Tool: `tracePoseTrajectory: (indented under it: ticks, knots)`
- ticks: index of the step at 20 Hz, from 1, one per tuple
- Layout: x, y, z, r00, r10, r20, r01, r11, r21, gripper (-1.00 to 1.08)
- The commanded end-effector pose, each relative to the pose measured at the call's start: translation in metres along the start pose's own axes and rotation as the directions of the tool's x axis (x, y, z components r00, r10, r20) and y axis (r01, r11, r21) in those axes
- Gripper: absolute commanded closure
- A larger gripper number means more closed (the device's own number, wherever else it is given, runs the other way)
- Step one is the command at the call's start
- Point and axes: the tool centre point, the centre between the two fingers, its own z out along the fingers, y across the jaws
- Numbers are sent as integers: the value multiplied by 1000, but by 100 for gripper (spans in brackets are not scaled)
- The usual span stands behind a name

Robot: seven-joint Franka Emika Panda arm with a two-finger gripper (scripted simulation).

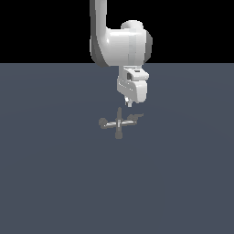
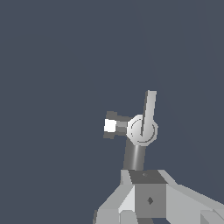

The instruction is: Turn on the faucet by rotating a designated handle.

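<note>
The faucet [image 1: 119, 122] was a small grey metal cross of thin arms on the floor [image 1: 55, 183], dwarfed by the white arm [image 1: 121, 43]. It looked rigid and smooth, probably fixed at its base, so it would likely neither flex nor slide; only the designated part should pivot.

The handle [image 1: 135, 118] was the short arm ending in a stepped, lighter lever tip. A push or pinch near that tip, farthest from the hub, would probably give the most leverage, and its angular steps should resist slipping better than the round knob [image 1: 103, 122].

In the exterior view, the gripper [image 1: 129, 103] hung just above the faucet, with the handle below it and slightly toward that view's right; the two appeared close but apart.

In the wrist view, the gripper [image 2: 148, 201] sat near the faucet [image 2: 141, 129], whose hub lay ahead of it, the pale-ended arm [image 2: 111, 126] jutting sideways. The fingertips were not shown clearly, so whether the jaws stood wide or narrow could not be told.
</note>
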Motion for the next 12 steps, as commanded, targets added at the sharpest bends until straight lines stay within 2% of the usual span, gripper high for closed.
tracePoseTrajectory:
  ticks: [1, 12]
  knots:
    - [13, -6, 15, 999, 45, 1, -45, 999, -1, 108]
    - [49, -18, 52, 987, 160, 6, -160, 987, -5, 108]
